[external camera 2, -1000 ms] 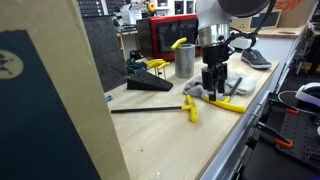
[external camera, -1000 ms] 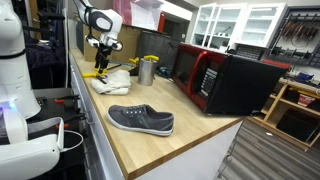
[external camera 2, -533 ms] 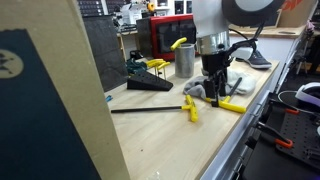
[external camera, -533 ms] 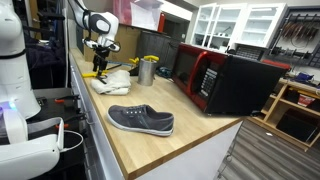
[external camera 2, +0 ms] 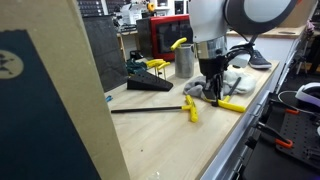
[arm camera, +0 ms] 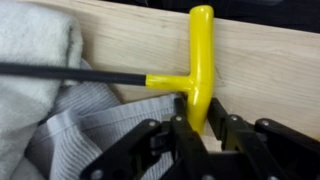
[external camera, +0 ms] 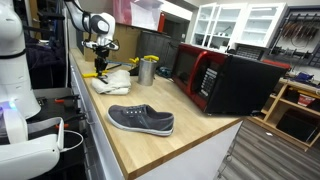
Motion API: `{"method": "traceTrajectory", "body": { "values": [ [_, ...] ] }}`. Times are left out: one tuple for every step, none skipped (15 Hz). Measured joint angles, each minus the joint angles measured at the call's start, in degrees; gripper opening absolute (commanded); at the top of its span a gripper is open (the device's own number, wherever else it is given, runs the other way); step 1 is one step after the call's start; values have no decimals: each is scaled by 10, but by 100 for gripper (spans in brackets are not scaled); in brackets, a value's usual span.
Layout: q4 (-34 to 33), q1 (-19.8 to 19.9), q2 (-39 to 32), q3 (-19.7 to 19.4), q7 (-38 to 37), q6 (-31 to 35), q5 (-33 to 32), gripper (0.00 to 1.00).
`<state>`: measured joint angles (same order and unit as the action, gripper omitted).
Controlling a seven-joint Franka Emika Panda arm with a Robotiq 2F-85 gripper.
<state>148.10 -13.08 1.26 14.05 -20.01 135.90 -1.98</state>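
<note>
In the wrist view a yellow T-handle (arm camera: 200,60) with a long black shaft (arm camera: 60,72) lies on the wooden counter. My gripper (arm camera: 198,115) stands over the handle's near end, a finger on either side of it, still closing. A grey ribbed cloth (arm camera: 90,125) and a white towel (arm camera: 30,40) lie right beside the handle. In both exterior views the gripper (external camera: 100,68) (external camera 2: 212,94) is low at the counter, on the yellow tool (external camera 2: 232,105) by the towel pile (external camera: 112,82).
A grey shoe (external camera: 141,120) lies nearer the counter's end. A metal cup (external camera: 148,70) (external camera 2: 186,60) and a red-and-black microwave (external camera: 230,82) stand behind. A second yellow-handled tool (external camera 2: 190,108) and a black wedge (external camera 2: 150,85) lie on the counter.
The gripper has come down a little onto the yellow handle and its fingers are still closing on it. Nothing else on the counter has moved.
</note>
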Motion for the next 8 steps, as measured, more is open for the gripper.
{"method": "traceTrajectory", "body": {
  "values": [
    [0, -1, 0, 1, -5, 0, -1, 6],
    [0, -1, 0, 1, -6, 0, -1, 6],
    [0, -1, 0, 1, -6, 0, -1, 6],
    [0, -1, 0, 1, -6, 0, 0, 6],
    [0, -1, 0, 0, -6, 0, 4, 6],
    [-1, -1, 1, 0, -5, 0, 14, 6],
    [-1, -1, 4, -2, 1, 1, 35, 6],
    [-1, 0, 9, -5, 14, 1, 63, 6]
  ]
}}
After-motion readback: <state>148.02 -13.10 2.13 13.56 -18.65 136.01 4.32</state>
